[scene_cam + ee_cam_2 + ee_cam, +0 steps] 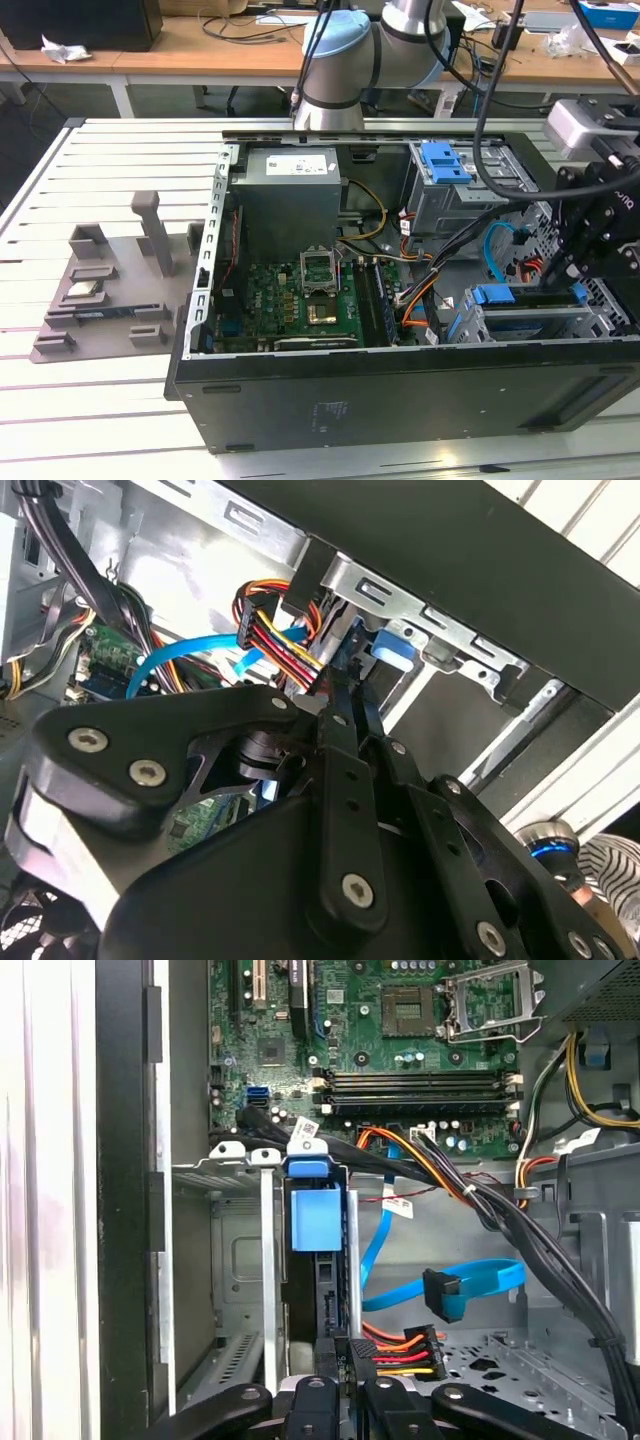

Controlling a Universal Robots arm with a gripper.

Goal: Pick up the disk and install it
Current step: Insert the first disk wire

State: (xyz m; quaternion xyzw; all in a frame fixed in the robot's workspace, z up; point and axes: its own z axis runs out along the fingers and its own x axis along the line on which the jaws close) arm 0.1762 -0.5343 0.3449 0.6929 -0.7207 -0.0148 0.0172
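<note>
The disk [530, 322] lies in the drive bay at the lower right corner of the open computer case. Its blue bracket [495, 295] runs along its end. In the first wrist view the disk [325, 1295] is seen edge-on between the bay's metal rails, with the blue bracket [315, 1215] at its far end. My gripper [345, 1352] hangs over the bay on the exterior view's right [578, 285]. Its fingers [345, 730] are nearly closed, most likely with something between them, and their tips point at the disk's near end. Contact with the disk is hidden.
A bundle of coloured power wires [400, 1345] and a blue data cable [470, 1280] lie right beside the gripper. The motherboard [300, 290], the grey power supply box [290, 200] and an upper cage with a blue latch [445, 160] occupy the case. A grey fixture [110, 290] sits on the table.
</note>
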